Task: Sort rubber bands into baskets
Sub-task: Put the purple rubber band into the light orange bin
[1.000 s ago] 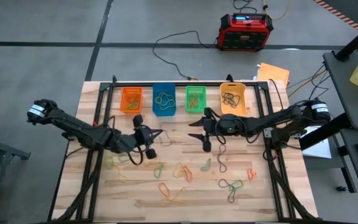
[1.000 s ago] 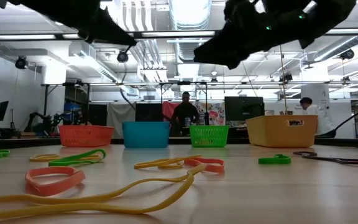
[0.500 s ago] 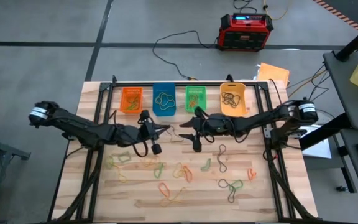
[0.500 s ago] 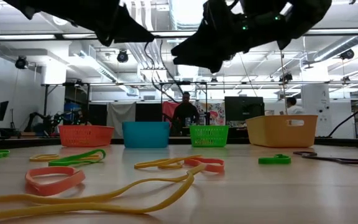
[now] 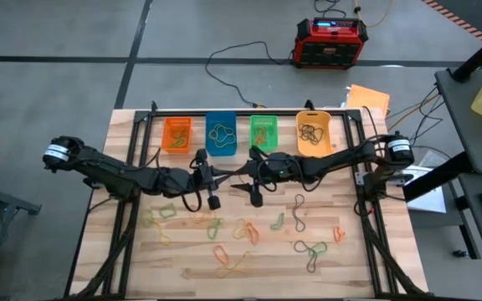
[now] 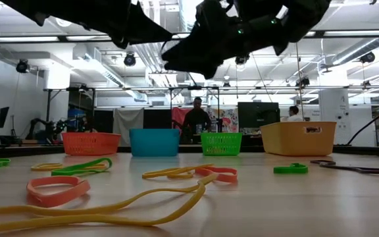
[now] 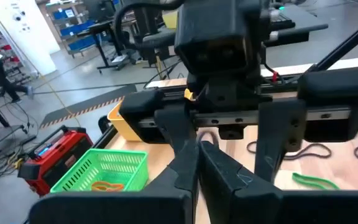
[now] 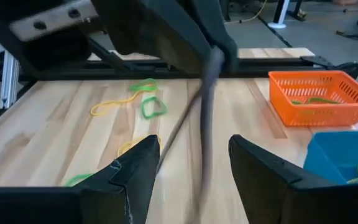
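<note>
The left gripper point(image 5: 221, 175) reaches in from the left to the middle of the table, in front of the blue basket point(image 5: 221, 134). Its fingers are pinched together on what looks like a black band point(image 8: 205, 106). In the right wrist view the band hangs from those tips as a thin, stretched strand.

The coming move turns on how that strand lies relative to the right gripper point(image 5: 239, 174), which meets the left one nose to nose from the other side. The right gripper's fingers stand apart and hold nothing. The strand's long axis runs down into the gap between them, across the line on which they would close, and seems to touch neither finger. The right gripper is therefore the one placed to take the band, and closing where it is would probably trap the strand.

Farther right, the yellow-orange basket point(image 5: 314, 132) already holds dark loops. It sits on the right arm's side, well apart from the left gripper, so this looks like a handover before a drop there. The other bands point(image 5: 241, 230) lie loose on the table in front of both grippers, well below them in the low view
</note>
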Robot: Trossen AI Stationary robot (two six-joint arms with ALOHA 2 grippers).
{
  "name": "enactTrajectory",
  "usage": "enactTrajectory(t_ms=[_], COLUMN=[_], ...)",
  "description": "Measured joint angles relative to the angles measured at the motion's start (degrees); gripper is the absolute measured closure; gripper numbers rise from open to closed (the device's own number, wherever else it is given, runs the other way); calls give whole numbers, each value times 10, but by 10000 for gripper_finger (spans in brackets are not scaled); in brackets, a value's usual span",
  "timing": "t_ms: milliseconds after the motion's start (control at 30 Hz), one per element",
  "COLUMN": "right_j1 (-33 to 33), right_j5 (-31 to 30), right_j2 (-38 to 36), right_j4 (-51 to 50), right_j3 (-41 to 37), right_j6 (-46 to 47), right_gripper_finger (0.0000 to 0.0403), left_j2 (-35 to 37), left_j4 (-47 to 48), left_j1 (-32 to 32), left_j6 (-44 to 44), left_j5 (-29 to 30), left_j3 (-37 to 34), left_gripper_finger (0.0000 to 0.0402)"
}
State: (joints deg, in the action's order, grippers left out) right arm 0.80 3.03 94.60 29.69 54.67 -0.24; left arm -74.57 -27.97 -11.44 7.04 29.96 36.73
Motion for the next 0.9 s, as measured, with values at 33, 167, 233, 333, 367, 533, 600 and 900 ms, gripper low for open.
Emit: enactTrajectory(t_ms=[33,167,233,333,367,533,600,900], right_j1=[0,0,0,0,0,0,0,0], right_j5=[0,0,0,0,0,0,0,0], right_j2=[4,14,18,22,23,23,23,23], right_j4=[3,-8,-11,-11,-11,-11,4,28], right_j3=[6,20,23,24,24,23,23,24], right_j6=[-2,-9,-12,-23,-27,-32,-31,-28], right_gripper_finger=[212,186,164,134,127,132,149,329], left_j2=[0,0,-1,-1,-1,-1,-1,-1], left_j4=[-1,-9,-13,-19,-20,-21,-21,-26], left_j1=[0,2,3,3,3,3,3,3], left_j6=[0,0,0,0,2,12,13,13], left_j5=[-3,-10,-10,-10,-10,-10,-10,-8], left_j3=[0,0,0,0,0,0,0,0], left_gripper_finger=[401,401,401,401,401,401,401,400])
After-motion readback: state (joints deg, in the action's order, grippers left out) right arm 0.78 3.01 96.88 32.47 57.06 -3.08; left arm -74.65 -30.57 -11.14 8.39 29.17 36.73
